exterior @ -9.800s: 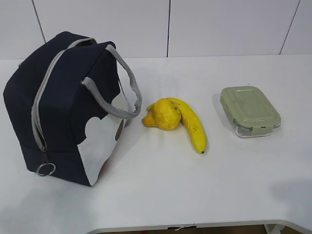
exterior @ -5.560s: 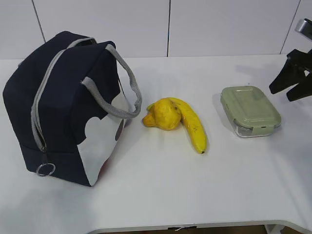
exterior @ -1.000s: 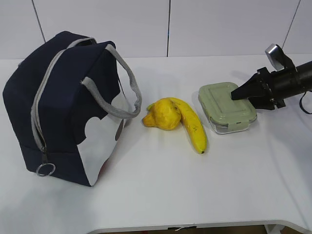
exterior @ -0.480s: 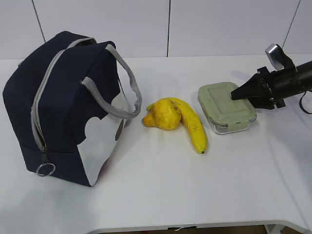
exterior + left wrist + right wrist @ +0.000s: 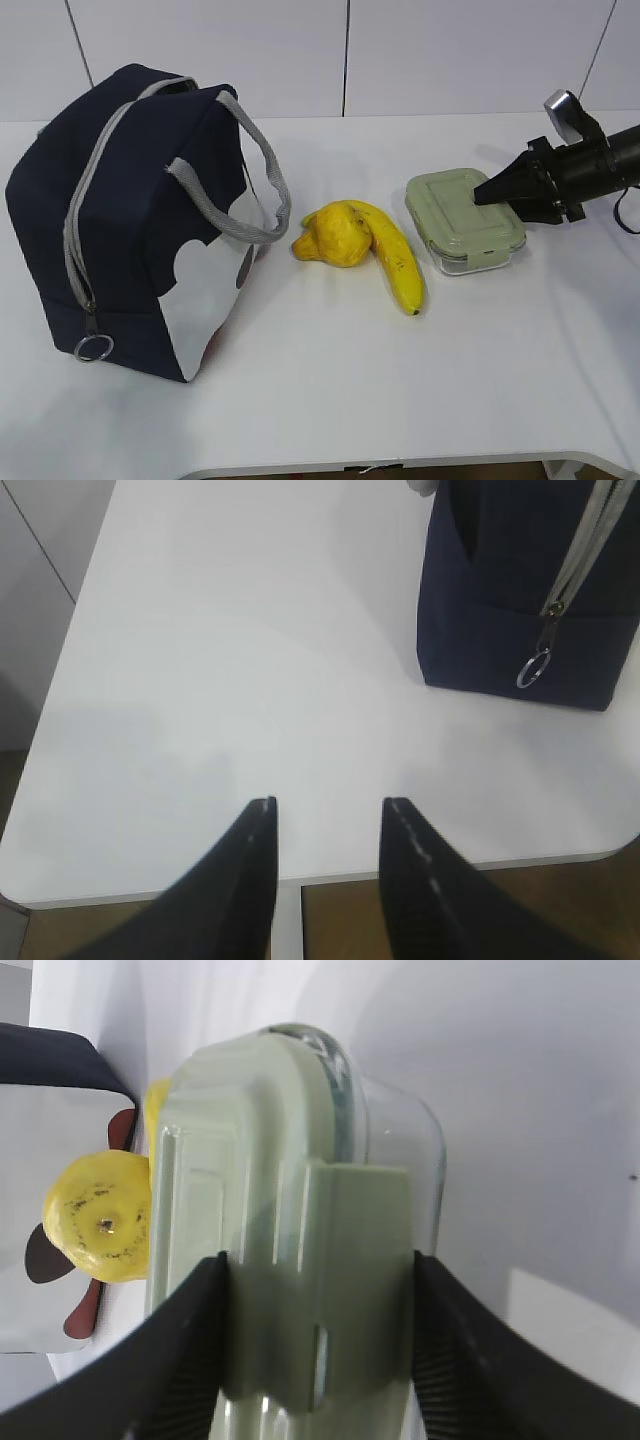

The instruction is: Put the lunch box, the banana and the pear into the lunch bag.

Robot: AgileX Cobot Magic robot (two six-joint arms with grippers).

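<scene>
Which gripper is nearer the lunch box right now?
Right. The right gripper straddles the lunch box at its clip end, jaws on either side. The left gripper hangs over bare table beyond the bag.

Slanted front overview; two close wrist views.

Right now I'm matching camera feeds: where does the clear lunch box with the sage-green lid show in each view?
Exterior view: clear lunch box with the sage-green lid, right of centre, beside the banana.
Left wrist view: not in it.
Right wrist view: fills the centre, between the right gripper's fingers.
Shared landmark: the lumpy yellow pear.
</scene>
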